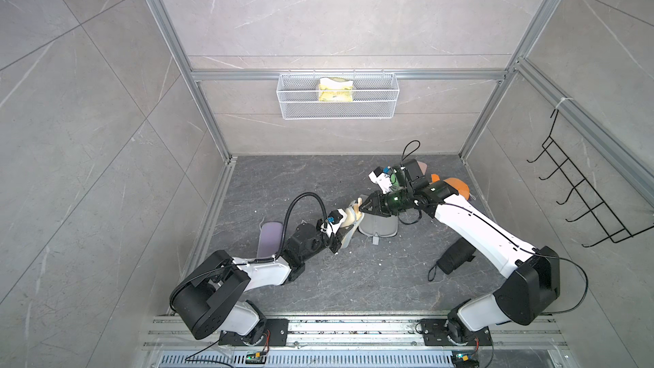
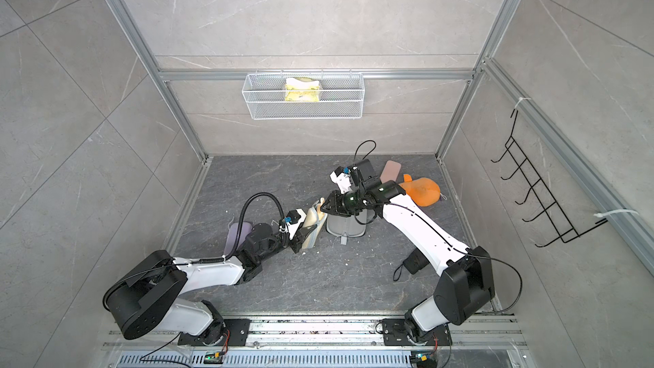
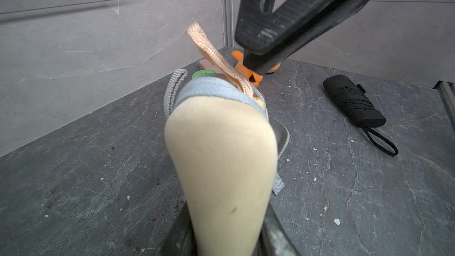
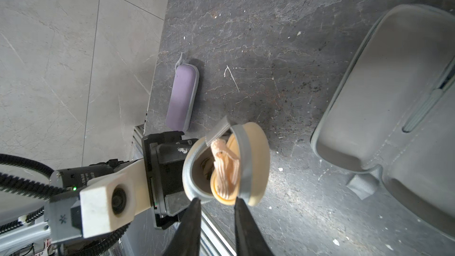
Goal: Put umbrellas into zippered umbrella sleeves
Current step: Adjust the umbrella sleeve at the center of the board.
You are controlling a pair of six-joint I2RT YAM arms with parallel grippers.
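My left gripper (image 3: 226, 232) is shut on the lower end of the cream sleeve (image 3: 221, 156), holding it tilted above the floor in both top views (image 1: 351, 220). The sleeve gapes at its upper end. The cream umbrella's tan handle (image 4: 222, 195) and peach strap (image 3: 216, 55) poke out there. My right gripper (image 4: 218, 203) sits at that end, its jaws a little apart with nothing between them, tips beside the handle. A black umbrella (image 1: 454, 258) lies on the floor under the right arm. A closed lilac sleeve (image 4: 182, 97) lies by the left wall. Another sleeve (image 4: 384, 109) lies open, grey lining up.
An orange plush toy (image 2: 423, 191) and a flat pink case (image 2: 391, 169) lie at the back right corner. A white wire basket (image 1: 338, 95) hangs on the back wall. A black hook rack (image 1: 584, 203) hangs on the right wall. Metal rails (image 1: 354, 327) run along the front.
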